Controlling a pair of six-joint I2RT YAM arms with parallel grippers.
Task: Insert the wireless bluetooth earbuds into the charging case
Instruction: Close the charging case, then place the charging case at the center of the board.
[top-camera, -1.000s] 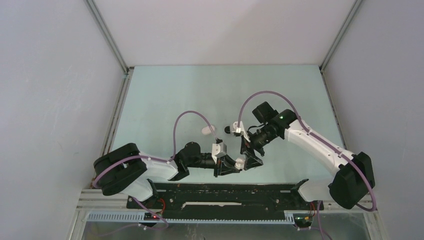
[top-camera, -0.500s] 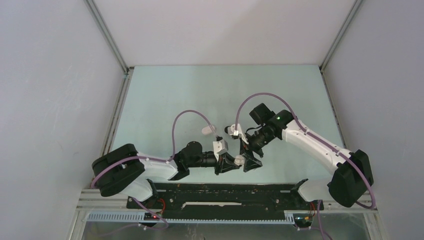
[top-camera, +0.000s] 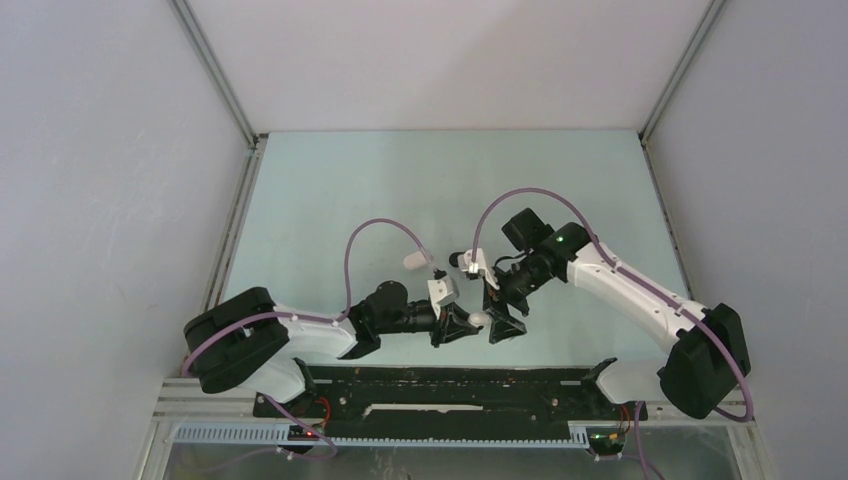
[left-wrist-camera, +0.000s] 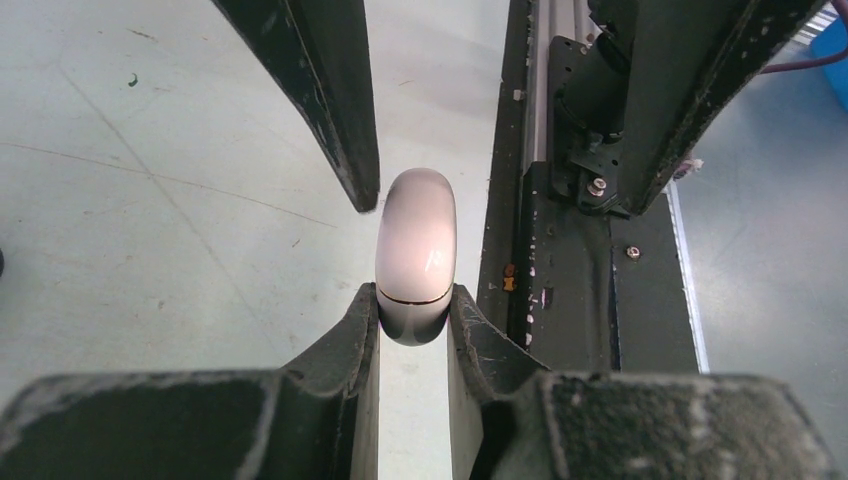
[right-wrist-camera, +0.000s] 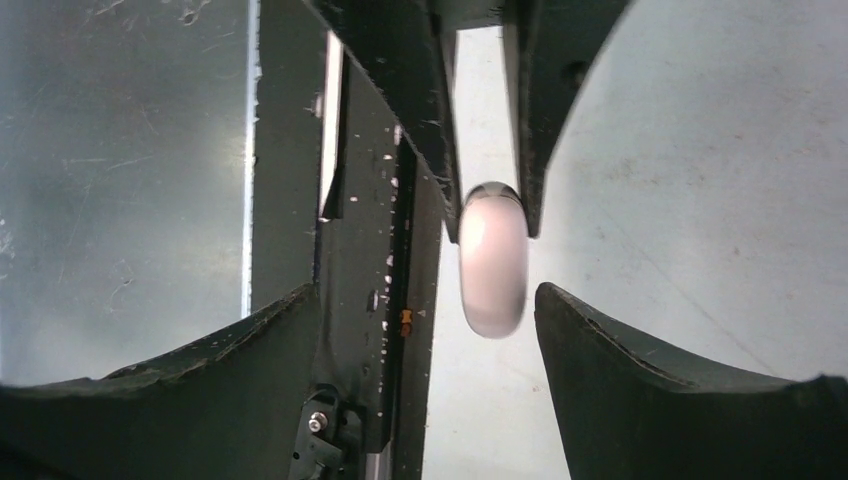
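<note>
both arms barely moved since earlier; left gripper clamps the charging case, long axis pointing into the open right gripper.

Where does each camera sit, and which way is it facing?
Top external: fixed above, behind both arms, looking down on the table.
Left wrist: looks along the left hand, shut on the white case.
Right wrist: looks along the open right hand, toward the left hand.
Shared: both wrist views show that case.

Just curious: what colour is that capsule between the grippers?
The capsule is glossy white; clearest from left wrist.
</note>
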